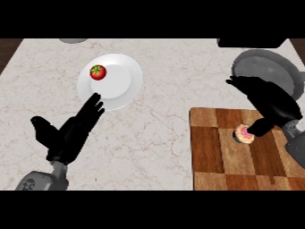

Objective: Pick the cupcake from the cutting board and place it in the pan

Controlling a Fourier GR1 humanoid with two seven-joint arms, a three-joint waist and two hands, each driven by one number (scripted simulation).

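Right hand hung spread open, grasping nothing, above the cutting board's far right corner. Its fingers lay over the pan, thumb tip just beside the cupcake on the board. Left hand rested open toward the counter's near left corner, beside a plate bearing a tomato.

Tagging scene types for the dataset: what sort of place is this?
Most likely a kitchen counter: a pale marbled countertop carrying a brown wooden cutting board with a small pink-frosted cupcake, a round grey metal pan, and a round white plate holding a red tomato.
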